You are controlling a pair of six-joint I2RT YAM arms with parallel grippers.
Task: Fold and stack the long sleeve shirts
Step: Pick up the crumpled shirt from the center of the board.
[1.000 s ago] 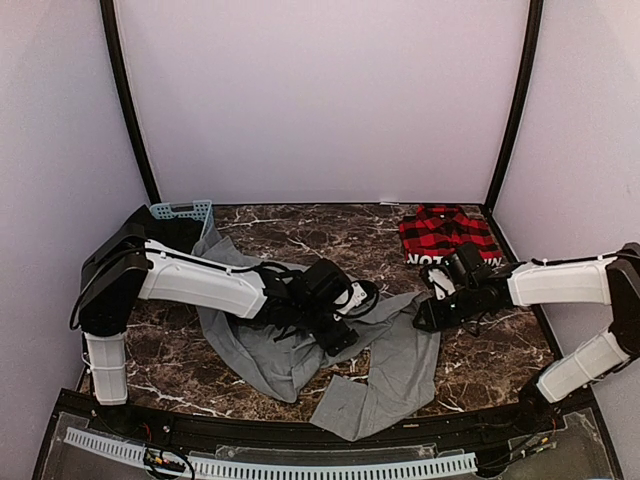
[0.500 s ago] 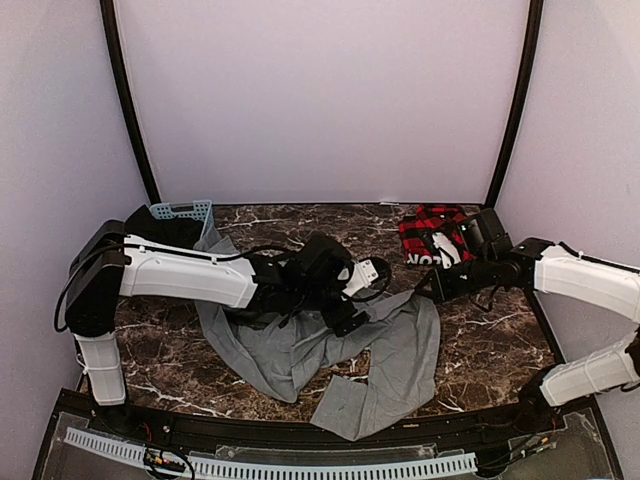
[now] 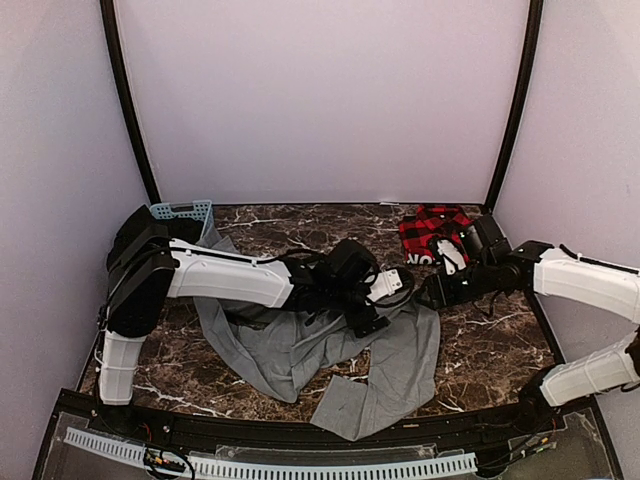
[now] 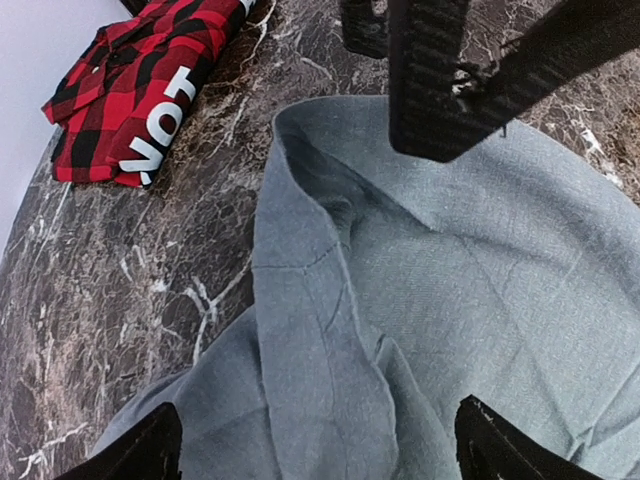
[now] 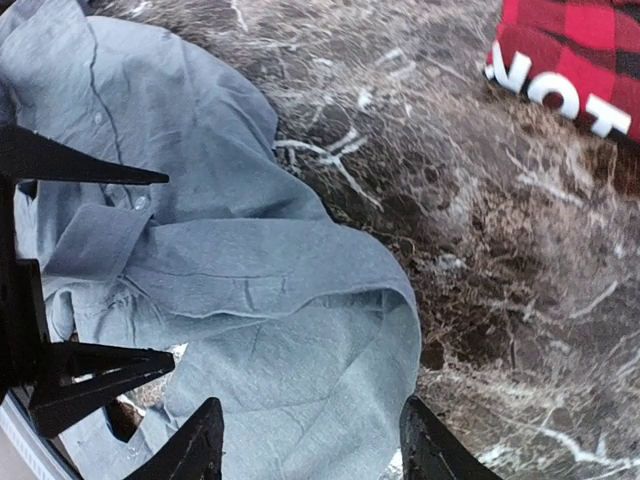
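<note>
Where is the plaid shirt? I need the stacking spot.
Top view: the plaid shirt lies folded in the far right corner of the table, beyond the right gripper, apart from the grey shirt.

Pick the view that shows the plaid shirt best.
Left wrist: the plaid shirt lies folded, nearly whole, lettering sharp. Right wrist crops it at the frame's corner. The top view shows it small, partly behind the right arm.

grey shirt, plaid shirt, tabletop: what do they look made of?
Grey shirt: thin woven cloth, matte, likely cotton or a blend. It creases softly and shows stitched seams.
Plaid shirt: woven cloth in red-and-black checks, probably flannel, with white printed lettering at one edge.
Tabletop: dark brown marble look with white veins and a slight sheen. Real stone or printed laminate, cannot tell.
</note>
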